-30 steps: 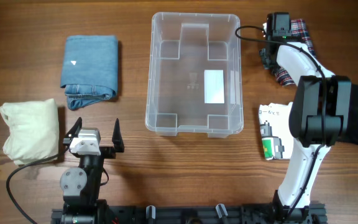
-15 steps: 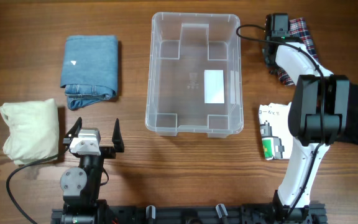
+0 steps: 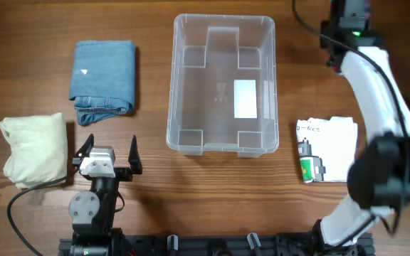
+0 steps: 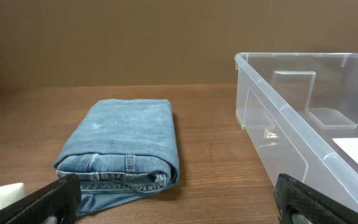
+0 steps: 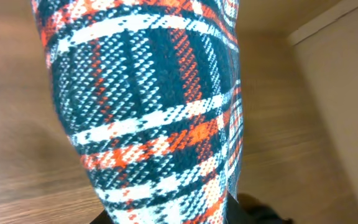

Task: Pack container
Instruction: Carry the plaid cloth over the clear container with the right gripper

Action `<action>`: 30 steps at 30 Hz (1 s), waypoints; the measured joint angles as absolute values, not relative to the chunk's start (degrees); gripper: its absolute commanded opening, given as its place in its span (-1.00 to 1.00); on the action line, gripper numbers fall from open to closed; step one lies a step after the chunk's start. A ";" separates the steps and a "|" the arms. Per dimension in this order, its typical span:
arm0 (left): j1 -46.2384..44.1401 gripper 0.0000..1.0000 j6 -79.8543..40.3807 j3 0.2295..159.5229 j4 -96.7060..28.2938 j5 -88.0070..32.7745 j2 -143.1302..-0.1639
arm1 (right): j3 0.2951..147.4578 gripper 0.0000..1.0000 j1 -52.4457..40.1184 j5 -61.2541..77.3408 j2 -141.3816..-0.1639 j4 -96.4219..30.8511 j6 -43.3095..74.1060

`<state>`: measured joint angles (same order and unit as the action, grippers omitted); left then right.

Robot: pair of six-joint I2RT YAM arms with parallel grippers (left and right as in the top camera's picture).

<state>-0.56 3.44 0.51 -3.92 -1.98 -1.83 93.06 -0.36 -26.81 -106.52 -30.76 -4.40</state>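
The clear container point(image 3: 224, 16) stands at the table's middle with only a white label point(image 3: 245, 98) on its floor; its near corner shows in the left wrist view point(image 4: 303, 57). My right gripper point(image 5: 179, 218) is shut on a red, white and dark blue plaid garment point(image 5: 154, 106) that hangs off the table and fills the right wrist view. From overhead only the right arm point(image 3: 367, 67) shows at the far right, hiding that garment. My left gripper point(image 3: 109, 151) point(image 4: 179, 208) stands open and holds nothing, low at the front left, apart from the container.
Folded blue jeans point(image 3: 104, 75) point(image 4: 126, 140) lie left of the container. A cream cloth bundle point(image 3: 35, 146) sits at the left edge. A white packet with a green patch point(image 3: 326, 149) lies right of the container, by the right arm's base.
My right gripper closed on the plaid garment and lifted it from the far right of the table. The arm swung toward the far edge. The left arm stayed still.
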 measured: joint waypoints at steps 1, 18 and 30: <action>-0.56 0.99 3.44 0.51 -3.92 -1.98 -1.83 | 93.06 -0.55 -1.23 -26.83 -102.52 -31.40 -3.66; -0.56 0.99 3.44 0.51 -3.92 -1.98 -1.83 | 93.06 -0.53 -29.63 -26.15 -92.23 -35.09 18.20; -0.56 1.00 3.44 0.51 -3.92 -1.98 -1.83 | 93.06 -0.45 -33.50 -25.19 -107.59 -28.05 24.43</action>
<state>-0.56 3.44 0.51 -3.92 -1.98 -1.83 93.06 -33.50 -25.19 -107.59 -28.05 24.43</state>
